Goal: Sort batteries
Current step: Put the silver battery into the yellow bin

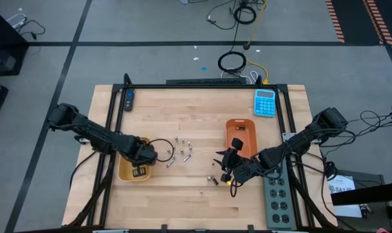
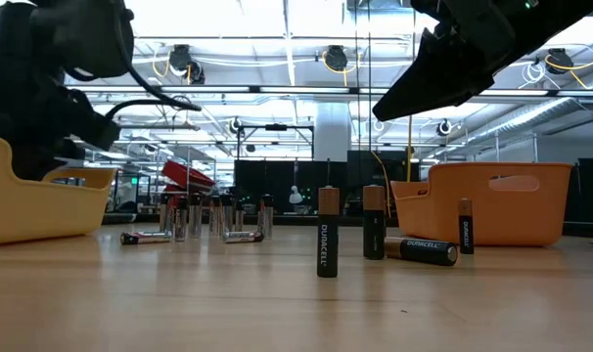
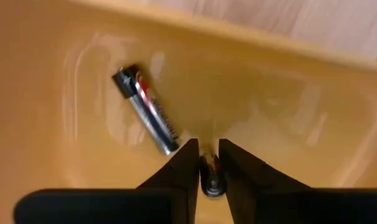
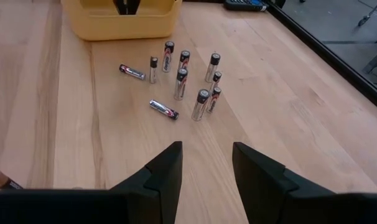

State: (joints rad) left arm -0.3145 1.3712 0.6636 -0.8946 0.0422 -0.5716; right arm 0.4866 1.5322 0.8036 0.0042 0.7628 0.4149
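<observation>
While the left gripper (image 3: 206, 163) reaches down into the yellow tray (image 1: 127, 172), its fingers stand narrowly apart around a battery (image 3: 211, 176), with another battery (image 3: 145, 111) lying flat just beside it. Over the bare table (image 1: 183, 200), the right gripper (image 4: 206, 163) hovers partly open and empty, facing a cluster of batteries (image 4: 187, 79) between the two arms, near the orange tray (image 1: 242, 135).

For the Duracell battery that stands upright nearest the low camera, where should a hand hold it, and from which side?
Grip the upright Duracell battery around its upper body, coming straight down from above with the fingers on opposite sides. It stands on end with free space around it, so a top approach probably avoids tipping it or touching the lying battery.
</observation>
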